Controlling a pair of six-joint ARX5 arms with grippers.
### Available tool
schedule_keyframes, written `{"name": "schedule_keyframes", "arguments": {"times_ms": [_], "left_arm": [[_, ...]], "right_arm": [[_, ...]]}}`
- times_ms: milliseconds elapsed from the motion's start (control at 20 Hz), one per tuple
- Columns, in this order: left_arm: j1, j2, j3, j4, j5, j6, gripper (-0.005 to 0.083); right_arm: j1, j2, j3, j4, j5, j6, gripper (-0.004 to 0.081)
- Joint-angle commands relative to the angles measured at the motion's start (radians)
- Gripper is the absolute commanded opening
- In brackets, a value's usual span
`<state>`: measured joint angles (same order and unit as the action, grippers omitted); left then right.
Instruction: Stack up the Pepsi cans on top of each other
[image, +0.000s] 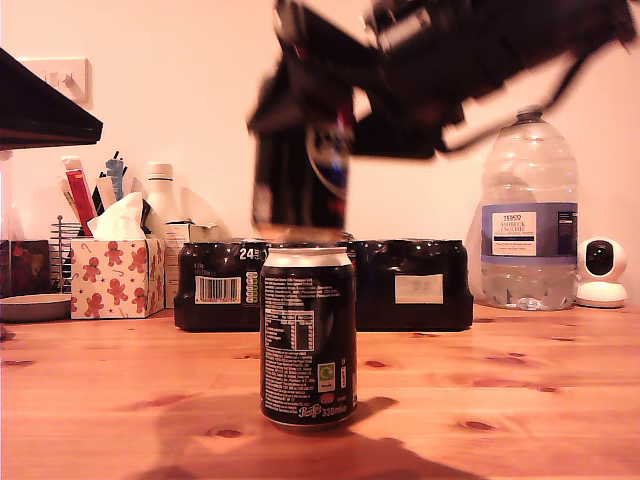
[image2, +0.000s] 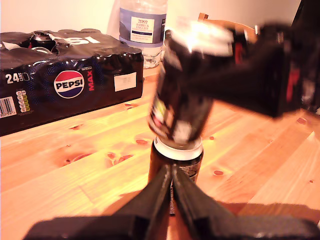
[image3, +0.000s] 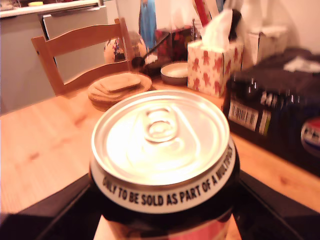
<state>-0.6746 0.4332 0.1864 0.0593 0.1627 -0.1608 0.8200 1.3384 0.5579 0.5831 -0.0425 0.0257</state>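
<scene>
Second tool (image: 300, 215) grips the upper Pepsi can (image: 305, 170), slightly tilted, lower Pepsi can (image: 308, 335) upright right below it.

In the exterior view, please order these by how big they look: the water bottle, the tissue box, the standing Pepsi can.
1. water bottle
2. standing Pepsi can, though it is nearer the camera, so unsure
3. tissue box
</scene>
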Motion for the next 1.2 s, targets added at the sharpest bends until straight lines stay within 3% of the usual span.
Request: {"name": "schedule_keyframes", "arguments": {"times_ms": [0, 450, 1150], "left_arm": [[-0.005, -0.003, -0.018, 0.003, 0.0, 0.004, -0.0023], [-0.005, -0.003, -0.018, -0.014, 0.0, 0.004, -0.0023], [-0.005, -0.003, -0.018, -0.014, 0.001, 0.004, -0.0024]], "right_arm": [[0.012, -0.027, 0.018, 0.055, 0.001, 0.002, 0.0174], [0.011, -0.027, 0.018, -0.094, 0.0, 0.002, 0.0174], [0.011, -0.027, 0.02, -0.121, 0.034, 0.003, 0.0177]]}}
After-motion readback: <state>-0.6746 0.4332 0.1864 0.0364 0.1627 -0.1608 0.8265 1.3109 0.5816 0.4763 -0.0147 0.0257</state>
